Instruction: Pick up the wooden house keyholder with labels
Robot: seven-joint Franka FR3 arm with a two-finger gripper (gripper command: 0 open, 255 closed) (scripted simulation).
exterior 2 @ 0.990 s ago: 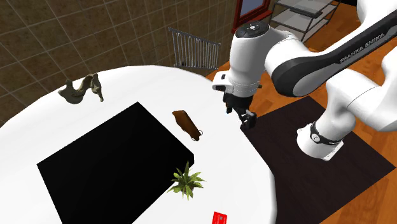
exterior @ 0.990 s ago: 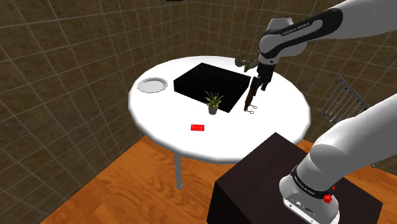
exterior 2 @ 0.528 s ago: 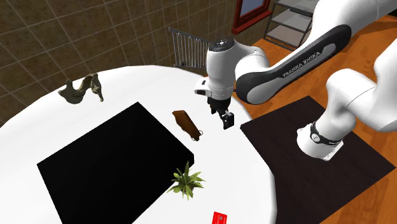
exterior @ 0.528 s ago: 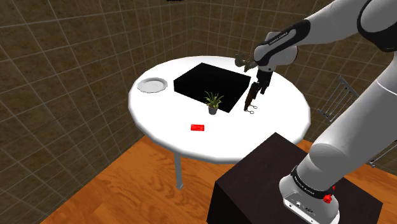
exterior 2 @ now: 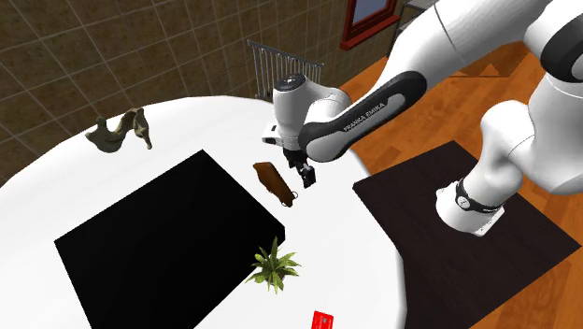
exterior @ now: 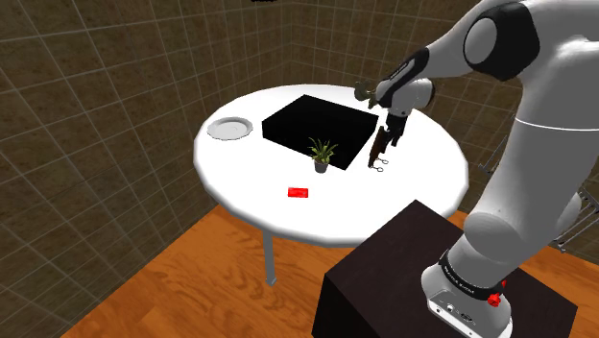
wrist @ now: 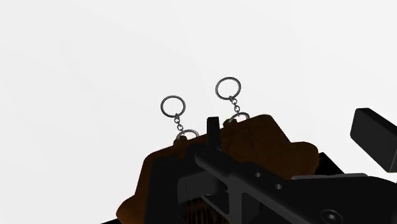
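- Black gripper (exterior 2: 305, 175) spread apart and clasping nothing, hanging just over the brown keyholder (exterior 2: 272, 178), apparently lining up to straddle it.
- Keyholder flat on the white table (exterior: 422, 192), just beside the black slab (exterior: 317, 123), key rings (wrist: 173, 106) trailing from one end.
- Probably calls for a straight descent: lying flat, offers only its narrow sides for pinching.

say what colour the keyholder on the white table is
The keyholder is dark brown, and it shows best in the wrist view.
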